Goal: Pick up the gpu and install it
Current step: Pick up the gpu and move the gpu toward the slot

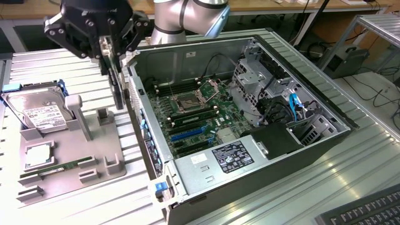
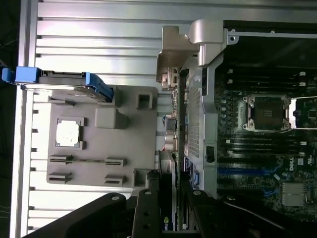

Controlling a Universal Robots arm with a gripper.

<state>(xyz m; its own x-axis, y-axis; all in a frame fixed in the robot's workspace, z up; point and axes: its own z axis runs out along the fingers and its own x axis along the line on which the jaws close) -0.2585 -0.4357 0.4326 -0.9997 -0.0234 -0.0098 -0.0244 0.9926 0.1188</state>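
The gpu (image 1: 116, 86) is a thin dark card that hangs edge-on and upright in the air, with my gripper (image 1: 107, 52) shut on its upper end. It hovers between the grey holder tray (image 1: 93, 154) and the near wall of the open computer case (image 1: 144, 140), above the table. In the wrist view my gripper (image 2: 168, 210) clamps the gpu (image 2: 169, 126), whose silvery end bracket (image 2: 181, 47) points away from the camera. The motherboard (image 1: 200, 112) lies exposed inside the case with blue card slots (image 1: 187, 133).
On the holder tray sit a silver hard drive (image 1: 40, 112), a processor chip (image 1: 37, 157) and a green memory stick (image 1: 62, 166). A silver power supply (image 1: 275, 138) and drive cage (image 1: 256, 79) sit in the case. A keyboard (image 1: 368, 211) lies at the exterior view's lower right.
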